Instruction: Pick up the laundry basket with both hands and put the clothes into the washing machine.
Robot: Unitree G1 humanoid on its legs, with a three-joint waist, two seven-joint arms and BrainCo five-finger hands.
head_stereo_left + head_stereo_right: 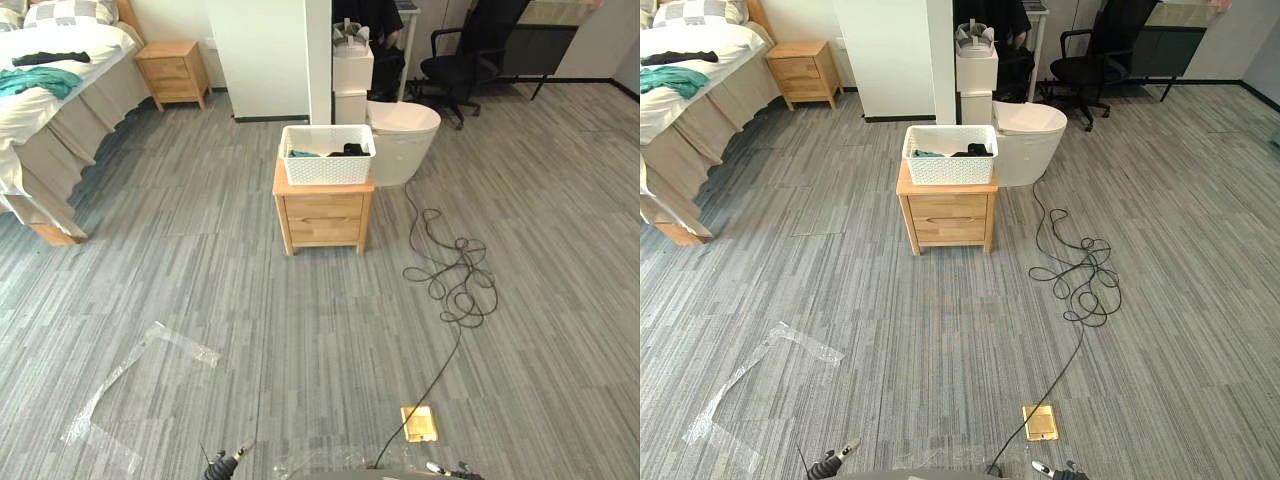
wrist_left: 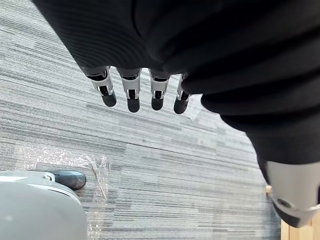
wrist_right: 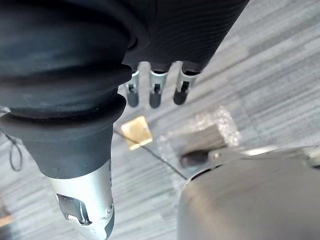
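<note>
Left hand (image 2: 157,92): the fingers (image 2: 131,94) hang straight and slightly apart, dark tips towards the grey plank floor (image 2: 165,165), and hold nothing. Right hand (image 3: 155,95): the fingers (image 3: 181,91) are likewise straight and relaxed, empty, above a brass floor plate (image 3: 136,131) and a crumpled patch of clear plastic film (image 3: 212,120). In the eye views both hands show at the bottom edge of the frame, the left at lower left, the right at lower right, well apart from the work. A longer strip of clear film (image 1: 130,385) lies on the floor at lower left. Open floor runs from there to a wooden nightstand (image 1: 323,215) just above centre. On its top stands the white lattice laundry basket (image 1: 327,160), upright, with clothes (image 1: 345,150) in teal and black inside. Just behind and to the right of the basket is a white toilet, with a white boxy unit (image 1: 352,70) behind it beside a white partition (image 1: 270,55). At upper left, a bed (image 1: 60,110) carries a teal garment (image 1: 38,80) and a black garment (image 1: 50,58), with a second nightstand (image 1: 172,72) next to it. At upper right, a black office chair (image 1: 470,50).
</note>
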